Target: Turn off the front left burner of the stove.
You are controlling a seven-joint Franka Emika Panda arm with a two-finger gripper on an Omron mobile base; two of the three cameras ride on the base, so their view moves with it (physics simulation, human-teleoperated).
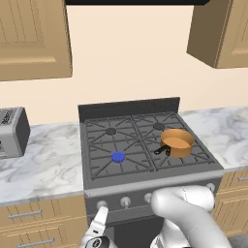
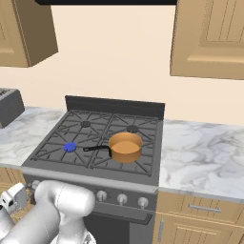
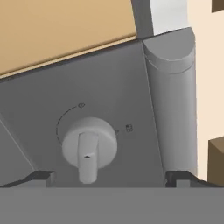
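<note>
1. We are seeing the stove [image 1: 145, 181] set between two marble surface [image 1: 43, 162] stretches, with the burner [image 1: 118, 156] showing bright blue at its front left.
2. We are holding our tool [image 3: 113, 177] wide open, its fingertips [image 3: 41, 176] standing either side of the leftmost knob [image 3: 89, 146] without touching it.
3. We are noting a copper pan [image 1: 177, 142] sitting on the front right grate, and a toaster [image 1: 12, 131] resting well apart to the left.
</note>
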